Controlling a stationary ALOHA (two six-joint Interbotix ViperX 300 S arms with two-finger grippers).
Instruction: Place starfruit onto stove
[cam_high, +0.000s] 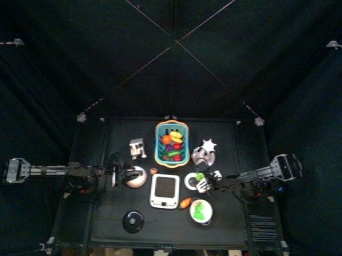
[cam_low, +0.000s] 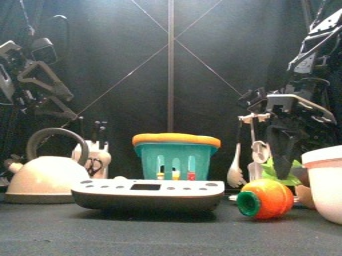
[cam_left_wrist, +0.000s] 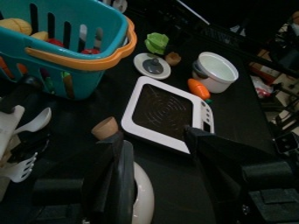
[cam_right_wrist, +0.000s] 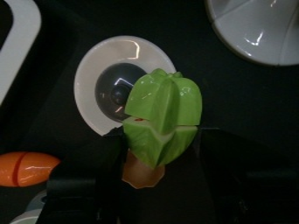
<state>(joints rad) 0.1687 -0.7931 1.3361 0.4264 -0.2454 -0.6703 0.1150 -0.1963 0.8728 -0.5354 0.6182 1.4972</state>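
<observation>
At far left in the front view: pale kettle, resting on the black table. Above it, left gripper, jaws spread, nothing between them, hovering over the kettle's lid. Just beyond those jaws: stove, a flat white slab with a dark ribbed middle, lying flat near the table's front. Behind the stove: teal basket with an orange rim, holding colourful items. Right of the stove, in the top view: small white plate with a grey centre. Directly above that plate: right gripper, open around the starfruit. Starfruit green, ribbed, between the open fingers, still down by the plate's edge and well apart from the stove. Beside the plate: orange toy, on the table. At far right: white bowl, near the table's front edge.
</observation>
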